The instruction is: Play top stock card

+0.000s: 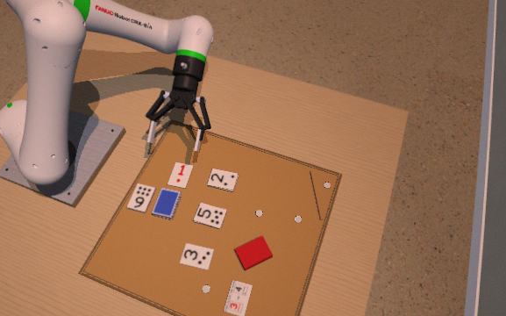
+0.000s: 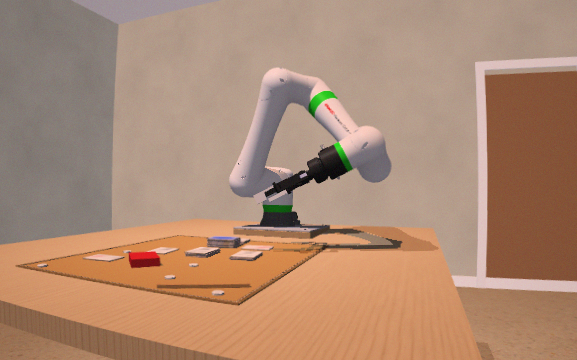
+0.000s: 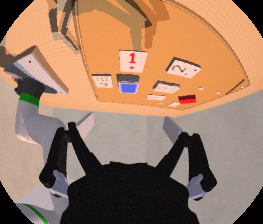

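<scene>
My gripper [image 1: 174, 141] [image 2: 268, 193] [image 3: 128, 121] is open and empty. It hangs in the air over the near-robot corner of the brown card cloth [image 1: 279, 184] [image 2: 93, 268] [image 3: 102, 36], tilted down towards the cards. The blue face-down stock [image 1: 166, 203] [image 2: 224, 241] [image 3: 127, 84] lies below it, further in on the cloth. A face-up red 1 [image 1: 181, 175] [image 2: 258, 247] [image 3: 131, 60] lies between gripper and stock. Black face-up cards: a 2 [image 1: 223, 179] [image 3: 180, 67], a 6 [image 1: 141, 197], a 5 [image 1: 210, 215] and a 3 [image 1: 196, 256].
A red block [image 1: 253, 252] [image 2: 144, 259], a rule card [image 1: 238, 298], a thin stick [image 1: 315, 195] and several white chips, one of them [image 1: 259, 213], lie on the cloth. The robot's base plate [image 1: 99, 149] stands left of the cloth on the wooden table [image 1: 38, 263].
</scene>
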Controlling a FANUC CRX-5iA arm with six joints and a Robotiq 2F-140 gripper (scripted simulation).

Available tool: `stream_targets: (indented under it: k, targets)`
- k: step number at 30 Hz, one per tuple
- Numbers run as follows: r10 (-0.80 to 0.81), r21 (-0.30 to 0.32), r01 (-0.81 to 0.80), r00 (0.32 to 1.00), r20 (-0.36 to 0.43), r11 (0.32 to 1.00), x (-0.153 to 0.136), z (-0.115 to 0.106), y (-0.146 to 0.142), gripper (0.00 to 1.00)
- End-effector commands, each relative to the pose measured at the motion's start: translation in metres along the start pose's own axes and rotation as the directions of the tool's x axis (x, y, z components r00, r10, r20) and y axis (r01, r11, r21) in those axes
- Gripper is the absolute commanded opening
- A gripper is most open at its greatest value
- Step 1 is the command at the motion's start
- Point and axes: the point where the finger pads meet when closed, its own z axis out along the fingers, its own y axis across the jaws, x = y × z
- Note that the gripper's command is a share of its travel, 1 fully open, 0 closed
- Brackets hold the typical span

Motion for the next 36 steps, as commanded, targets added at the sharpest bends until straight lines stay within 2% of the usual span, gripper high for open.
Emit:
stream_targets:
  k: [1, 5, 7, 9, 15, 19, 22, 24, 29, 36]
  targets:
    - [0.001, 0.000, -0.001, 0.998, -0.065, 1.000, -0.0006, -0.0001, 0.0001, 1.00]
    - [0.001, 0.001, -0.001, 0.970, -0.244, 1.000, -0.0005, 0.0001, 0.0000, 1.00]
    - [0.001, 0.001, -0.001, 0.970, -0.244, 1.000, -0.0005, 0.0001, 0.0000, 1.00]
    - [0.001, 0.000, -0.001, 0.941, -0.337, 1.000, -0.0005, -0.0001, 0.0001, 1.00]
    - [0.000, 0.001, 0.000, 0.788, -0.616, 1.000, -0.0003, 0.0002, -0.0001, 1.00]
    - [0.000, -0.001, -0.001, 0.667, -0.745, 1.000, -0.0006, -0.0003, 0.0002, 1.00]
    - [0.000, 0.001, 0.000, 0.595, -0.804, 1.000, -0.0003, 0.0002, -0.0002, 1.00]
    - [0.000, 0.001, 0.000, 0.595, -0.804, 1.000, -0.0003, 0.0002, -0.0002, 1.00]
    - [0.000, 0.001, 0.001, 0.510, -0.860, 1.000, -0.0002, 0.0003, -0.0004, 1.00]
    - [0.000, 0.000, -0.001, 0.462, -0.887, 1.000, -0.0005, -0.0002, 0.0001, 1.00]
